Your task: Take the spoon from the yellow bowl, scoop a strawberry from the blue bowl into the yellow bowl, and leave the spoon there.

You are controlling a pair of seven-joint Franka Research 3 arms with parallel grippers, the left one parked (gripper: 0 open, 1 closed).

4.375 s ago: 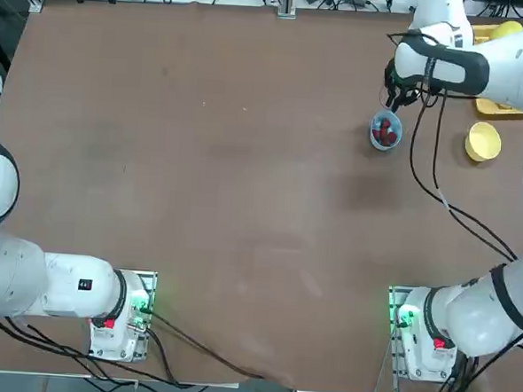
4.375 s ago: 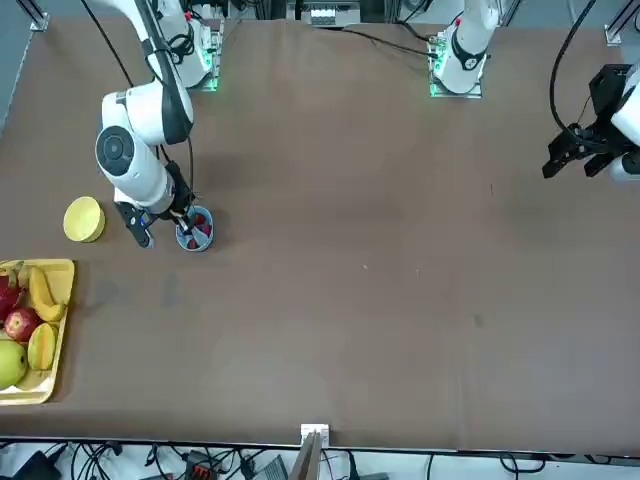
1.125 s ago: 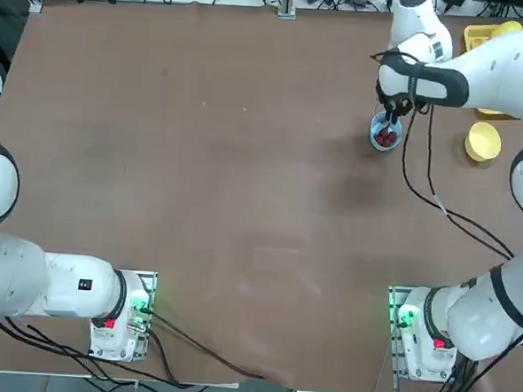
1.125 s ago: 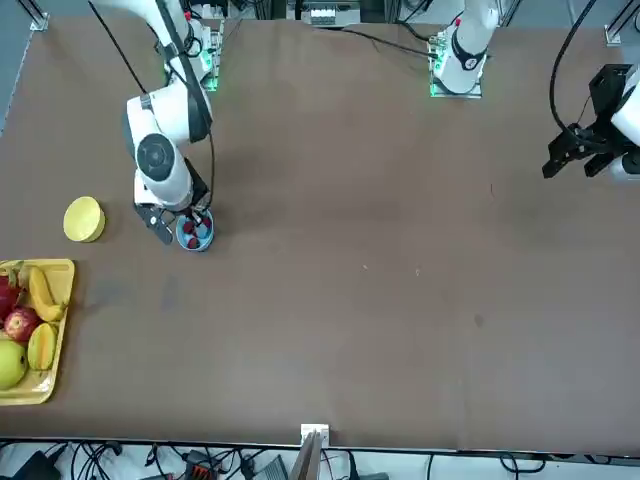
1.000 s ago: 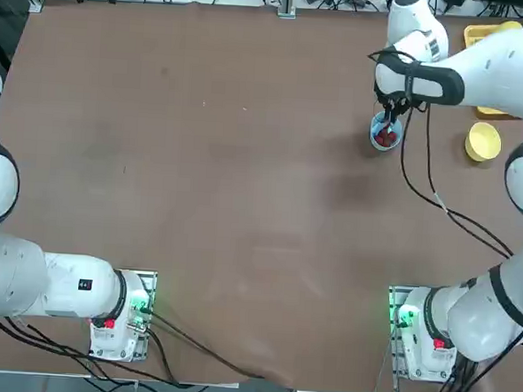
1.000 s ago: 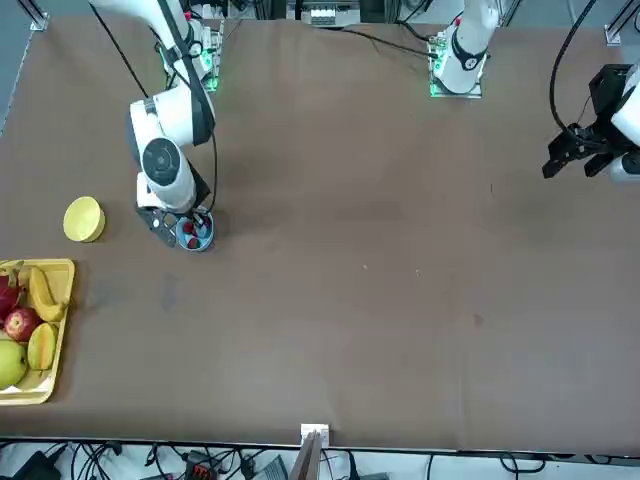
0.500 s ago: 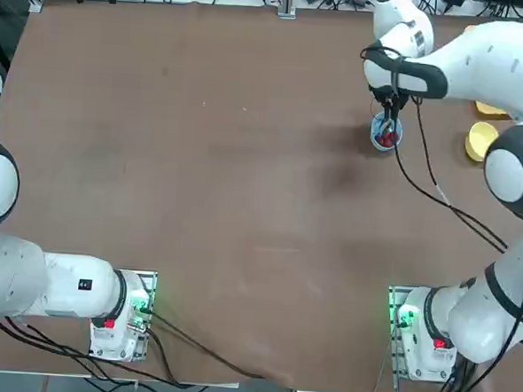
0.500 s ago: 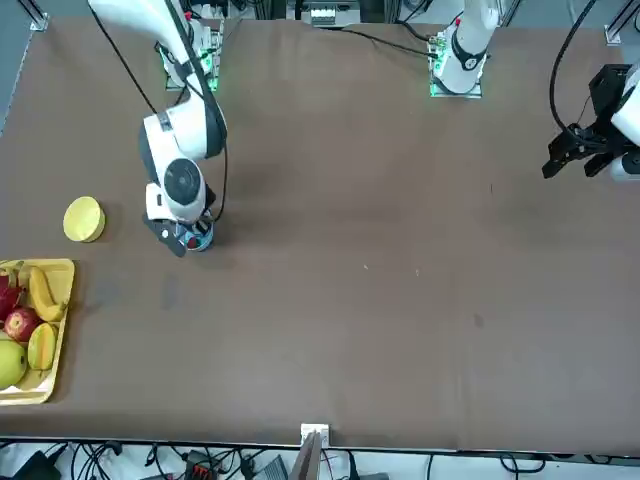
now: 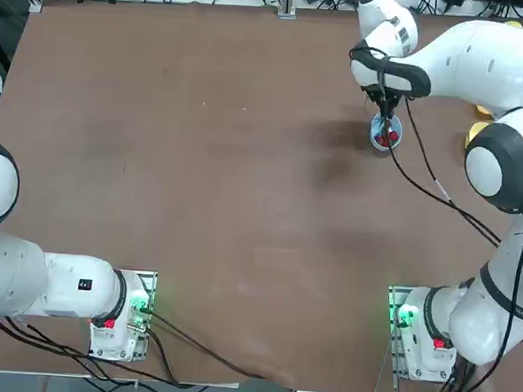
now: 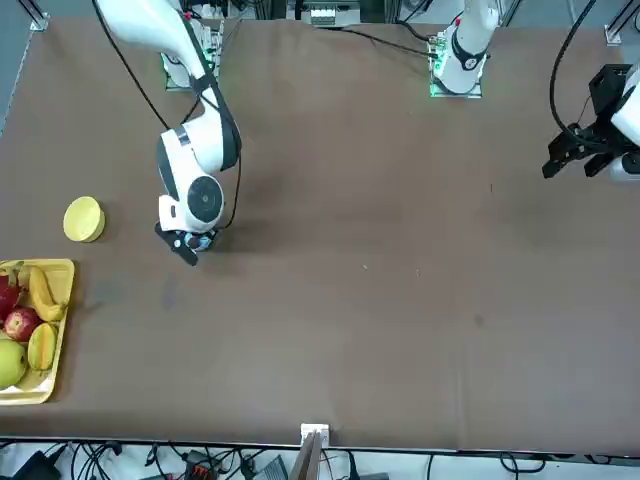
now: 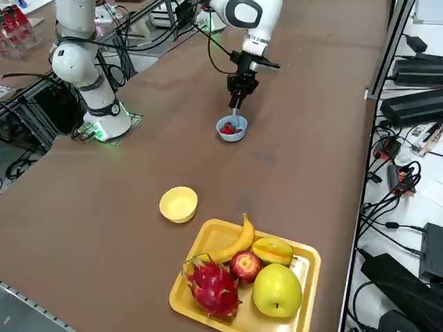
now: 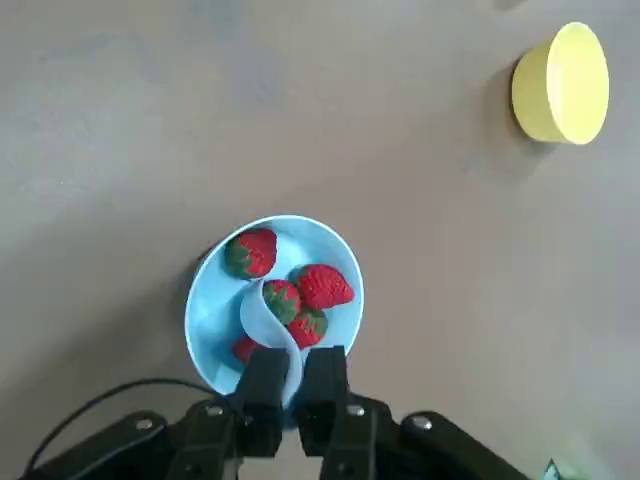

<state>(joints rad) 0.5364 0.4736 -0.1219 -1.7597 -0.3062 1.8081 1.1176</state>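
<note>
My right gripper (image 12: 293, 378) is shut on the short handle of the pale blue spoon (image 12: 268, 322) and hangs just above the blue bowl (image 12: 210, 300). The spoon's scoop dips among several strawberries (image 12: 322, 286), and one of them (image 12: 281, 298) rests against it. The top view shows the gripper (image 9: 385, 113) over the far rim of the blue bowl (image 9: 386, 137). In the right side view the spoon (image 11: 235, 115) points down into the bowl (image 11: 232, 130). The yellow bowl (image 12: 562, 82) (image 11: 178, 204) stands empty, apart from it. The arm hides the blue bowl in the front view.
A rectangular yellow tray (image 11: 208, 238) with a banana, an apple, a dragon fruit and other fruit lies beyond the yellow bowl (image 10: 84, 219), near the table's edge. Cables trail from the right arm over the brown table (image 9: 246, 159).
The right arm has swung leftward in the top view and turned its wrist over the blue bowl. The spoon stays gripped, with its scoop down among the strawberries.
</note>
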